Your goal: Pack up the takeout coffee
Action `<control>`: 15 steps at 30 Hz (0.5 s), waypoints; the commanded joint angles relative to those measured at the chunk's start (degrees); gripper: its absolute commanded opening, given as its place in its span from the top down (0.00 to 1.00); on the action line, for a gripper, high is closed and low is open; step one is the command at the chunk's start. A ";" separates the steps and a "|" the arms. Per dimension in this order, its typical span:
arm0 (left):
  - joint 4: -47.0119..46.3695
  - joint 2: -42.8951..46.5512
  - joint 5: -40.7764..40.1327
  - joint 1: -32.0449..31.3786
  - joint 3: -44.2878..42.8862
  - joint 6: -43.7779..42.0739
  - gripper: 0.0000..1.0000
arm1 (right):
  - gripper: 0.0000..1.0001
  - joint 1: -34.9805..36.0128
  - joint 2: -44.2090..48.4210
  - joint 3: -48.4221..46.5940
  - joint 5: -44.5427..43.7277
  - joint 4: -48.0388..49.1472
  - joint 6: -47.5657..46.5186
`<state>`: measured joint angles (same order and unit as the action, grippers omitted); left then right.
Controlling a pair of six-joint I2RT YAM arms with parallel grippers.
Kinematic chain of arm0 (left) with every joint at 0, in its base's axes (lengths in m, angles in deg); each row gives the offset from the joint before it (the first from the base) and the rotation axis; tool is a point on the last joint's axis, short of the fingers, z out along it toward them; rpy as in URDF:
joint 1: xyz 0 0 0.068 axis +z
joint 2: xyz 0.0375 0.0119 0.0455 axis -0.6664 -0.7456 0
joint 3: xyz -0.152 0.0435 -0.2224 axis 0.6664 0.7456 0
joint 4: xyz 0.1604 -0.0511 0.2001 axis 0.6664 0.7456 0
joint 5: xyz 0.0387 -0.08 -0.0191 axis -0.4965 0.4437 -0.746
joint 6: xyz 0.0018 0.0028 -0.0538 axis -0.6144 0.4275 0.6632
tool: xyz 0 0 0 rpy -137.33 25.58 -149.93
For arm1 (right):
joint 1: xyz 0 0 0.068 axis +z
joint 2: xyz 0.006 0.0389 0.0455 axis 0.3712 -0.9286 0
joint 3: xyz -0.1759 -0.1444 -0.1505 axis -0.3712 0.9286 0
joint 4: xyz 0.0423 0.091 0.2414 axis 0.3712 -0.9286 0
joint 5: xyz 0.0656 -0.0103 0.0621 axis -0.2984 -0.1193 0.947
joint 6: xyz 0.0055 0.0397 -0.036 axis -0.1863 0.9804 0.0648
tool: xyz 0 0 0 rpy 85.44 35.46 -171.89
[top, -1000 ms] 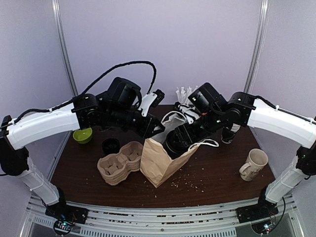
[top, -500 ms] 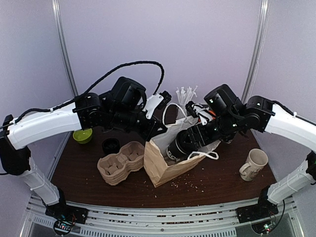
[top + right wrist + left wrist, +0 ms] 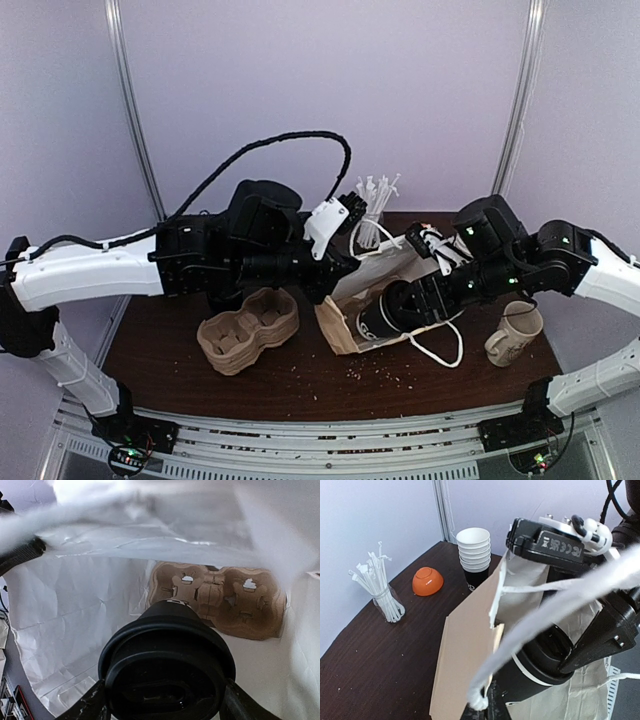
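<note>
The takeout coffee [image 3: 383, 319], a black cup with a black lid [image 3: 167, 680], lies tilted in the mouth of a brown paper bag [image 3: 338, 325] with a white lining [image 3: 75, 615]. My right gripper [image 3: 418, 300] is shut on the cup's lid, one finger on each side [image 3: 92, 705]. My left gripper [image 3: 335, 272] is shut on the bag's rim beside a white handle [image 3: 530, 625], and it holds the mouth open. In the left wrist view the cup [image 3: 545, 665] sits to the right of the brown panel [image 3: 465, 665].
A cardboard cup carrier [image 3: 245, 330] lies left of the bag; another carrier [image 3: 220, 600] shows deep inside it. A cream mug [image 3: 512, 332] stands at the right. Straws in a glass [image 3: 382, 592], an orange bowl [image 3: 427, 580] and stacked white cups [image 3: 474, 547] are at the back.
The left gripper closed on the bag's rim and pulled it right and up. The bag tipped over towards the right. The right gripper carried the cup right, into the bag's mouth.
</note>
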<state>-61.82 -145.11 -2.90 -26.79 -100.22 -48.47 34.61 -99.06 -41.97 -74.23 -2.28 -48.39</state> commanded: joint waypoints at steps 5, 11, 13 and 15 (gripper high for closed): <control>-15.54 2.88 -8.97 -5.30 6.09 -8.20 1.00 | 0.31 2.12 3.04 0.72 -6.54 0.01 -1.20; -18.02 2.54 -16.64 -6.78 8.22 -9.85 1.00 | 0.31 2.93 3.92 1.95 -12.93 0.68 -2.38; -18.21 2.19 -19.00 -6.91 8.51 -8.71 1.00 | 0.30 2.92 4.57 2.79 -15.16 1.43 -2.39; -18.44 2.12 -20.44 -6.99 8.75 -7.43 1.00 | 0.30 2.93 4.98 3.41 -16.29 1.96 -2.38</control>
<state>-74.67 -144.12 -16.84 -33.65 -92.05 -56.49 37.19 -95.78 -39.94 -84.35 -1.89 -50.16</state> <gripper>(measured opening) 0.006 0.703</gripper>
